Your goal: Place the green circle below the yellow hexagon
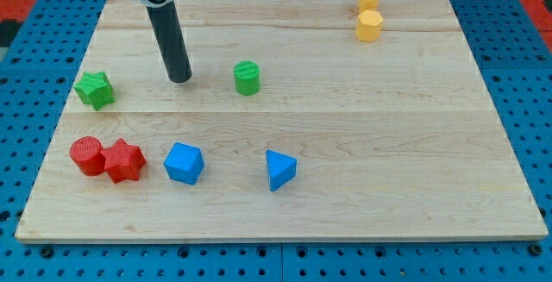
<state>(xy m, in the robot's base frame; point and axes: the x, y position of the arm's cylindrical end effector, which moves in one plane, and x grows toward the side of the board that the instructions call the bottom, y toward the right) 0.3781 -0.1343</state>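
Green circle [247, 78] sits on the wooden board [345, 187], well left of and lower than the yellow hexagon [370, 26]. Our rod has no jaws; my tip [179, 79] rests just left of the circle.

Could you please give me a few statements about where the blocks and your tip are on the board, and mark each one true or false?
1. My tip touches the green circle. False: it stands apart, to the circle's left in the view.
2. The two yellow blocks, yellow hexagon included, sit at the view's top right. True.
3. The red circle and red star sit side by side. True.
4. The green star lies at the view's right edge. False: it is at the left.
5. The green circle is below the yellow hexagon. False: it is far to its left.
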